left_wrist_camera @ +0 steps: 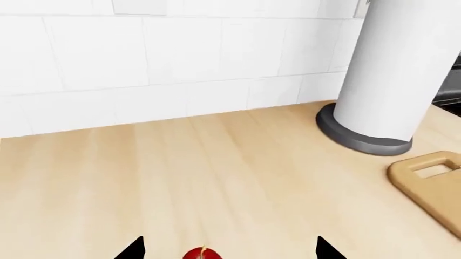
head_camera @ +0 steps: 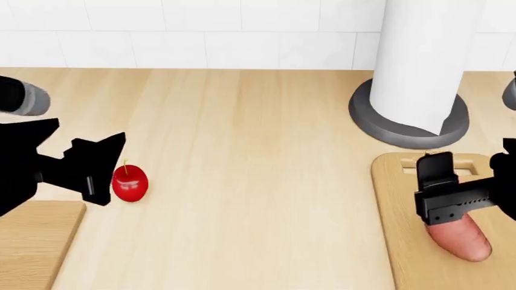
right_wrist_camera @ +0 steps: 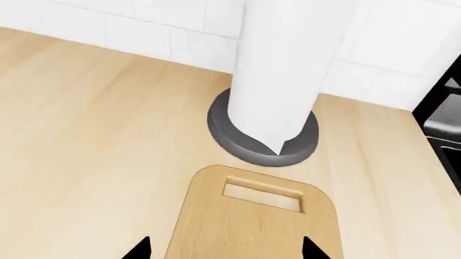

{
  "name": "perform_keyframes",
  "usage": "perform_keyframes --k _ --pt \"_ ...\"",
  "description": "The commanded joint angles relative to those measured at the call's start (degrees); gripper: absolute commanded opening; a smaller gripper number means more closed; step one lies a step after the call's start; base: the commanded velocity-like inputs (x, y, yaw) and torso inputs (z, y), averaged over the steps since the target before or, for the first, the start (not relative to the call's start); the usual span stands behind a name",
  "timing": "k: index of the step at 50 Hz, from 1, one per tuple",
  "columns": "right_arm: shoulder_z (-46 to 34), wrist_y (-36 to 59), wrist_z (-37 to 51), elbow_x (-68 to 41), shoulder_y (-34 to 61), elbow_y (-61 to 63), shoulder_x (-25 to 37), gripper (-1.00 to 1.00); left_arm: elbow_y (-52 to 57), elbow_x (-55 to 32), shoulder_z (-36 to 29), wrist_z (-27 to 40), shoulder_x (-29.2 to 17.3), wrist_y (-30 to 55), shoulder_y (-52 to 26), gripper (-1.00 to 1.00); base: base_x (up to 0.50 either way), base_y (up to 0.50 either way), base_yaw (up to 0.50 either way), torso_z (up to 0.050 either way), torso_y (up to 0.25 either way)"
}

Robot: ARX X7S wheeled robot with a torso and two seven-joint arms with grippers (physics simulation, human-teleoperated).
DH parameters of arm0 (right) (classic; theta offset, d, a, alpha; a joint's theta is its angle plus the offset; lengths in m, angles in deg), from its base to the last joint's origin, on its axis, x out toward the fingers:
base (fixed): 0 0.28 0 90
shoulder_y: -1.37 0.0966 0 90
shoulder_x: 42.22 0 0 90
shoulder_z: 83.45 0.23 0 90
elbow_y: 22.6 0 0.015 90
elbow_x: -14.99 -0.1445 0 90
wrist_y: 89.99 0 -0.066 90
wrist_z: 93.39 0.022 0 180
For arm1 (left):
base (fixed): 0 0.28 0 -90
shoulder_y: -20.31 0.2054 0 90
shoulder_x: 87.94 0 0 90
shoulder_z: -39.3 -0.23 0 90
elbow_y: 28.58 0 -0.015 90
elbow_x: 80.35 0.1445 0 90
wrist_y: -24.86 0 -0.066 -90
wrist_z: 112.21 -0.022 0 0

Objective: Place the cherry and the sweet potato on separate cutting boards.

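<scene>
— Where are the hands?
— The left hand (head_camera: 101,172) is spread, its fingers still short of the cherry (head_camera: 129,183) on the bare counter (head_camera: 241,181), just beyond the square cutting board (head_camera: 32,241). The right hand (head_camera: 443,193) hovers spread over the rounded cutting board (head_camera: 403,241), where the sweet potato (head_camera: 461,238) lies.
— Obstacles?
— A paper towel roll (head_camera: 423,60) stands just behind that board's handle slot; wide open counter lies between the hands. No writing shows.

Head camera: looked down over the counter (head_camera: 258,181). Wrist cameras: sat low and close, faced the tiled wall (left_wrist_camera: 144,48). All three shared the paper towel roll (head_camera: 423,60) and the rounded board (right_wrist_camera: 252,226).
</scene>
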Motion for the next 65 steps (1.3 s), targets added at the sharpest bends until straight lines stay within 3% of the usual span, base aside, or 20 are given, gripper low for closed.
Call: perform_keyframes --k 1,8,22,57,64,65 --pt "3.73 0.83 3.86 -4.86 1.32 4.74 0.5 1.0 -8.25 6.71 -6.02 -2.05 3.38 -3.65 -0.02 1.0 0.0 0.0 0.0 0.0 0.0" --pt "2.88 2.05 3.85 -5.64 3.55 5.06 0.24 1.0 -14.97 9.68 -9.2 -5.41 5.65 -5.57 -3.46 1.0 0.0 0.0 0.0 0.0 0.0" --pt "3.02 2.82 4.83 -7.94 2.84 5.65 1.12 1.0 -21.6 15.58 -14.53 -7.99 5.82 -9.2 -2.63 1.0 0.0 0.0 0.0 0.0 0.0" --pt "4.79 0.88 6.83 -12.2 -1.06 7.04 2.6 1.0 -44.49 25.12 -22.49 -16.29 12.48 -20.88 -4.79 1.0 0.0 0.0 0.0 0.0 0.0" --pt "4.85 0.2 6.55 -12.11 -2.02 7.07 2.94 1.0 -43.45 25.03 -22.54 -15.94 12.3 -20.68 -4.91 1.0 0.0 0.0 0.0 0.0 0.0" --pt "4.78 0.14 6.49 -12.01 -2.08 7.04 2.95 1.0 -42.38 24.81 -22.34 -15.56 12.04 -20.38 -4.96 -1.0 0.0 0.0 0.0 0.0 0.0"
